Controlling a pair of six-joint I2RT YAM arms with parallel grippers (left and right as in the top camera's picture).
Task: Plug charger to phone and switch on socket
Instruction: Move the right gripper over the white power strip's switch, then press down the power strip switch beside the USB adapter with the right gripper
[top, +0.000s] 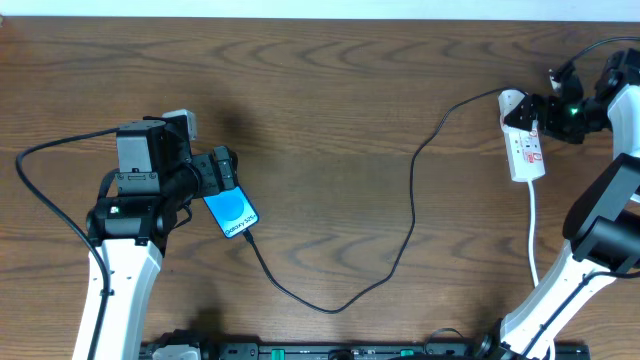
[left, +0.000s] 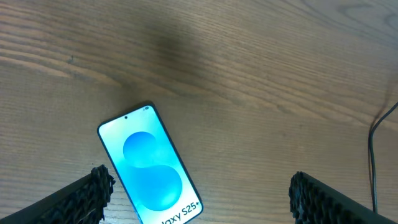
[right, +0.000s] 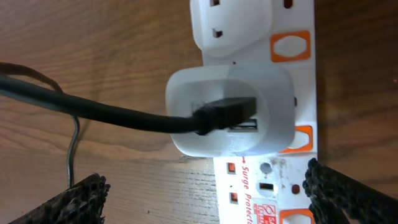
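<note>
The phone lies tilted on the wooden table, its blue screen up; it also shows in the left wrist view. My left gripper hovers over its top end, open and empty. The black charger cable runs from the phone's lower end in a loop to the socket. I cannot tell if its tip is seated in the phone. My right gripper is open over the strip's far end. There the cable's plug sits in a white adapter between orange switches.
The strip's white cord runs toward the front edge near the right arm's base. The left arm's own black cable loops at the far left. A black rail lies along the front edge.
</note>
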